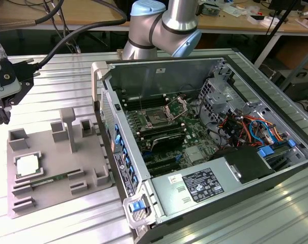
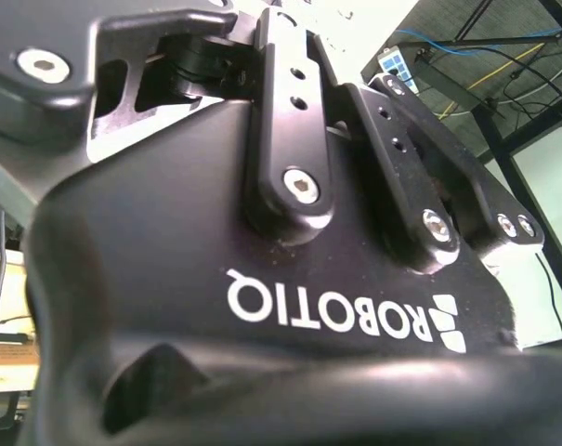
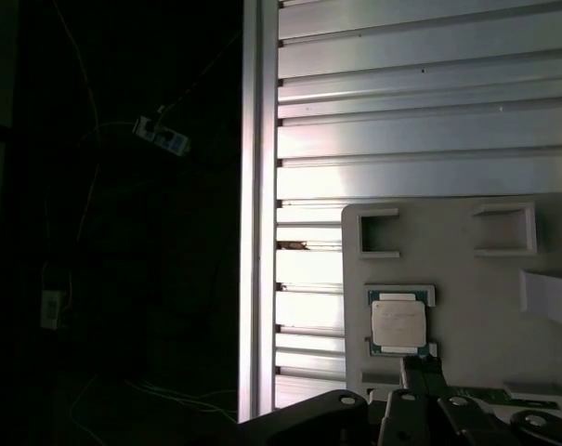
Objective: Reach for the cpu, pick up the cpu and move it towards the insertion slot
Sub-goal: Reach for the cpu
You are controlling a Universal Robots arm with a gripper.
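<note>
One relation governs the reach: the cpu (image 1: 27,165) lies below the gripper (image 1: 2,113), and the two are apart, not touching. The landmark is the grey tray (image 1: 67,168).

- **Gripper:** it hangs in the air over the tray's far corner on the exterior view's left. It holds nothing of the task. The jaws stand closed.
- **Cpu:** it rests flat, metal top upward, in a framed recess of the tray. The recess is close to the tray's edge on the exterior view's left, about midway along that edge. The chip is square, so it has no long axis, and its sides run parallel to the tray's sides. In the first wrist view the cpu (image 3: 398,323) appears just beyond the gripper's dark linkage, near the tray's border with the ribbed aluminium table (image 3: 420,111).
- **Insertion slot:** the insertion slot (image 1: 156,119) is well apart from the tray, on the exterior view's right. It sits inside the open computer case (image 1: 215,152), with its metal bracket (image 1: 177,107) raised.
- **Arm:** this is the only arm, and the cpu has not yet been lifted.
</note>
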